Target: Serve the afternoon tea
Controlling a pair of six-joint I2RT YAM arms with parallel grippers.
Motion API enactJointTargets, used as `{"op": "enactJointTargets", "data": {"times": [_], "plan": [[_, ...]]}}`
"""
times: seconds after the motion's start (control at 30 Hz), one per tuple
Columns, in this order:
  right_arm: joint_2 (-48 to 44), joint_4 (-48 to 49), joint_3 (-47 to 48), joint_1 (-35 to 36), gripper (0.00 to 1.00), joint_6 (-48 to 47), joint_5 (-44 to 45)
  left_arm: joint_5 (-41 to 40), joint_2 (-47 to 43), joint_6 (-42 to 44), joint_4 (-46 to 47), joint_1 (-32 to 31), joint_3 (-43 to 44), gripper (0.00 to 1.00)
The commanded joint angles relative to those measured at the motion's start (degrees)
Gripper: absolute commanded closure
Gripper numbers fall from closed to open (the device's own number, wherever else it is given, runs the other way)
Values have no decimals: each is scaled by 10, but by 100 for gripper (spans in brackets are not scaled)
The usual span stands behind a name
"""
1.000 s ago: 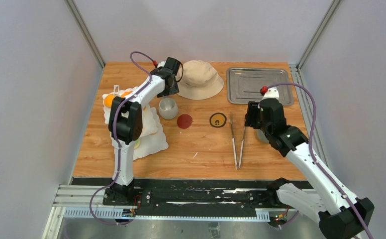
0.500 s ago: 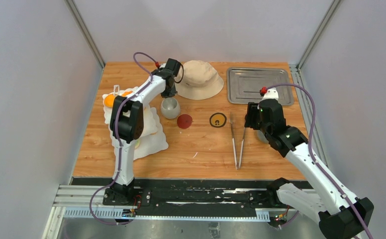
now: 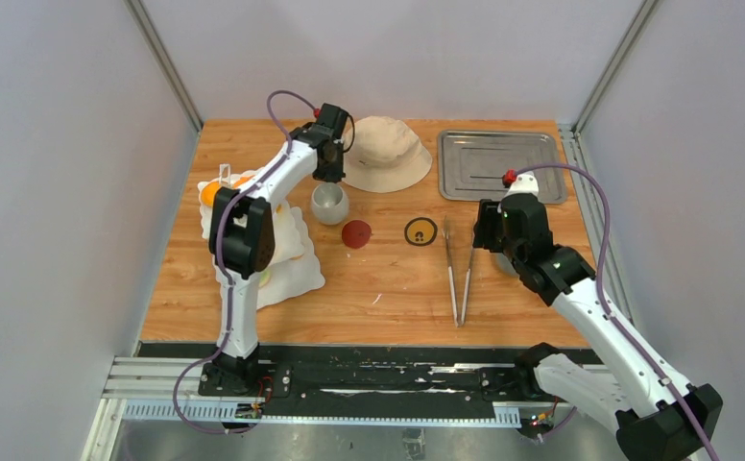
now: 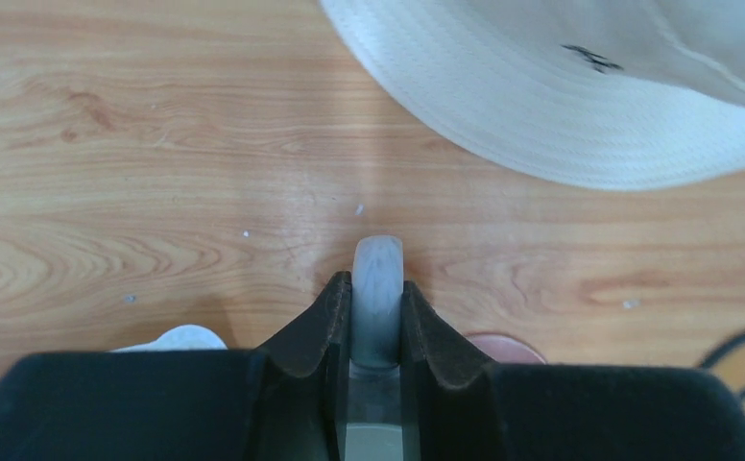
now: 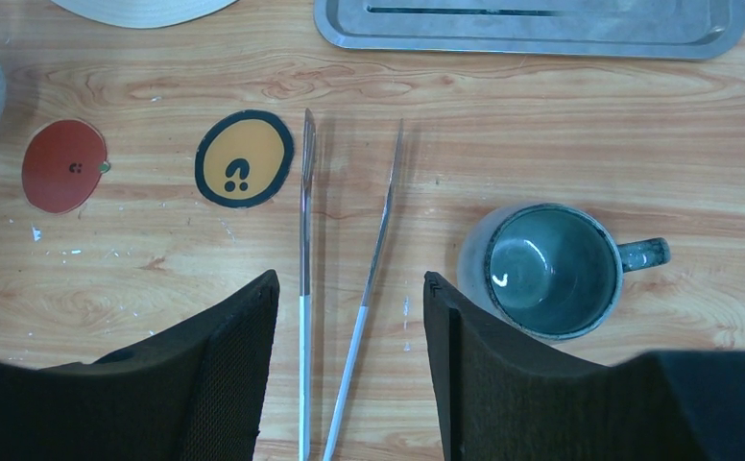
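White mug point(image 3: 329, 205) handle point(image 4: 378, 254) clamped in my left pincer point(image 4: 376, 284); my right pincer point(image 5: 349, 283) apart, grey mug point(image 5: 546, 272) at its 3 o'clock.

On the wooden table point(image 3: 388, 283): hat point(image 3: 385, 152) and tray point(image 3: 498, 163) along the far edge, tongs point(image 5: 305, 230) and grey mug point(image 5: 546, 269) toward the right edge

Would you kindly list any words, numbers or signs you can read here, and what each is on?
No legible words or numbers.
Yellow disc: dark symbol, not a clear character.
Red disc: tiny marks, too small.
Beige hat: small black mark, blurred.
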Motion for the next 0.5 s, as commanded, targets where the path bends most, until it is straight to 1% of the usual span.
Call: {"op": "enactJointTargets", "data": {"times": [0.0,0.1,0.3,0.47], "plan": [[-7,-8,-9,-3,44,2,2,91,-71,89,-11,-11,39,100],[-8,-9,-14,-3,44,4,2,127,-76,124,-37,-22,45,100],[-13,-15,-17,-3,44,7,2,141,-82,228,-45,-75,17,100],[-26,-31,-22,-3,44,7,9,232,-66,305,-52,-92,-1,100]]}}
